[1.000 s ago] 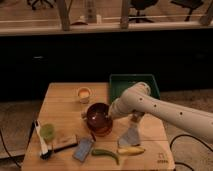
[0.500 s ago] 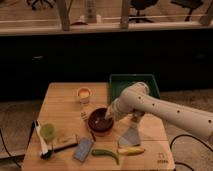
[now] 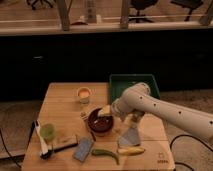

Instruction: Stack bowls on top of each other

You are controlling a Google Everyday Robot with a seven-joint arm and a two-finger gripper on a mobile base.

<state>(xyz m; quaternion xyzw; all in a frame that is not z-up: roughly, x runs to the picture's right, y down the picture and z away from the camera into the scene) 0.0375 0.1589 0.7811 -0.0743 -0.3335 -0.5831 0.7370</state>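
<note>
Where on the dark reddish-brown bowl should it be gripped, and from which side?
Grip the dark bowl by its rim, coming from above: it sits upright, wide and shallow, so only the thin edge offers a pinch. The far edge looks best, as the claw hangs right over it.

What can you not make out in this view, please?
Camera view only:
The gripper, at the far rim of the dark bowl, hides part of its inside.
The orange bowl is unseen; whether it lies under the dark bowl is unclear.
The arm covers the green tray's front and runs off the right edge.
</note>
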